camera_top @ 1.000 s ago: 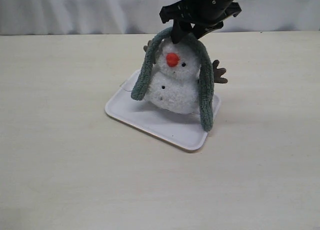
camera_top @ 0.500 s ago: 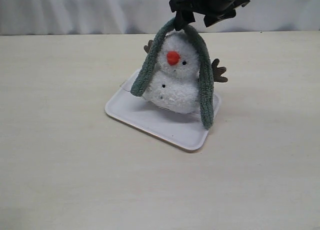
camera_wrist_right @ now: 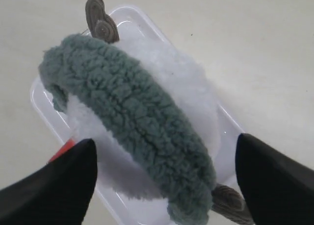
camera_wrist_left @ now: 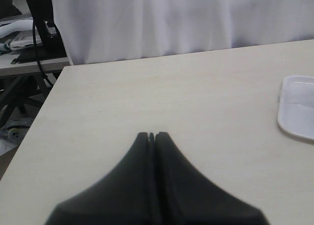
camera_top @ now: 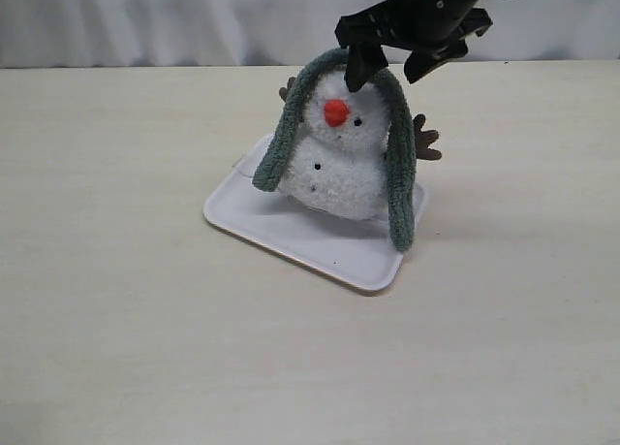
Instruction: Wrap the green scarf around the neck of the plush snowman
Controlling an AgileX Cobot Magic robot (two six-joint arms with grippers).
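The plush snowman [camera_top: 339,169] stands on a flat white tray [camera_top: 291,234], orange nose facing the camera. The green scarf [camera_top: 397,154] is draped over the top of its head, both ends hanging down its sides; its neck is bare. In the right wrist view the green scarf [camera_wrist_right: 142,122] lies across the white snowman [camera_wrist_right: 196,97]. My right gripper [camera_top: 387,69] hovers just above the head, open, fingers spread either side of the scarf without gripping it. That same right gripper [camera_wrist_right: 167,151] holds nothing. My left gripper [camera_wrist_left: 151,135] is shut and empty over bare table, away from the snowman.
The snowman's brown twig arms [camera_top: 424,140] stick out behind the scarf. A corner of the white tray [camera_wrist_left: 297,107] shows in the left wrist view. A white curtain [camera_top: 194,18] hangs behind the table's far edge.
My right gripper opened and let go of the scarf, which settled lower onto the snowman's head. The gripper shifted slightly right and down. The left gripper has not moved.
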